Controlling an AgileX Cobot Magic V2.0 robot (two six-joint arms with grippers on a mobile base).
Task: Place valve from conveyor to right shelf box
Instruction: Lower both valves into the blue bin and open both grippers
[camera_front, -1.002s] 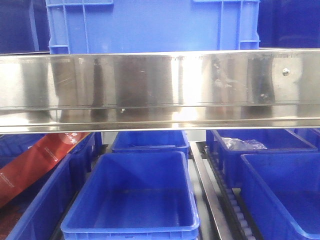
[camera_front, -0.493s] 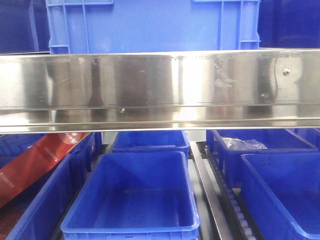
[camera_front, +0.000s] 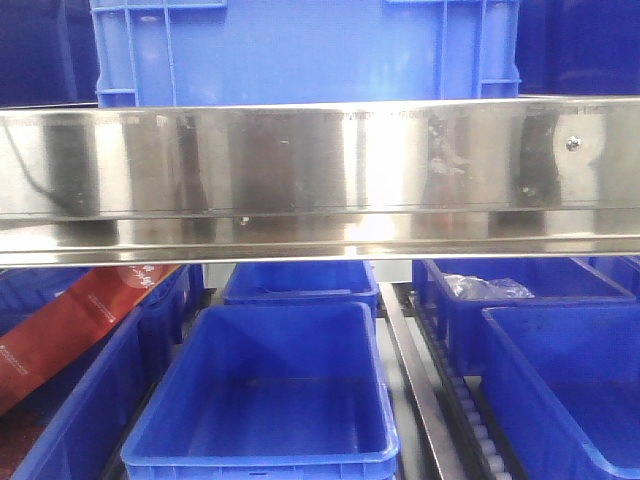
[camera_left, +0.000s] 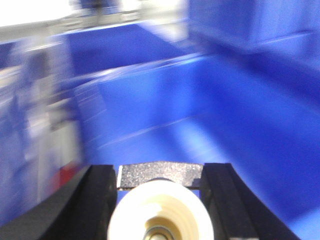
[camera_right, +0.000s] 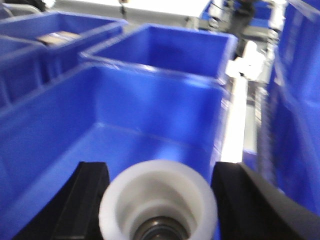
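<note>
left gripper (camera_left: 160, 175): i am clamping my jaws on a white valve (camera_left: 160, 210), hanging over a blurred blue bin (camera_left: 215, 125) | right gripper (camera_right: 159, 170): i am squeezing a second white valve (camera_right: 157, 200) above a blue shelf box (camera_right: 150, 110)

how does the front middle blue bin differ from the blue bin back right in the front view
The front middle blue plastic bin is empty; the rear right blue plastic bin holds a crumpled clear plastic bag. The front middle bin sits nearer, its opening almost fully in view; the rear right one is farther back, partly hidden by another blue bin in front. Both are open-topped rectangular plastic bins.
</note>
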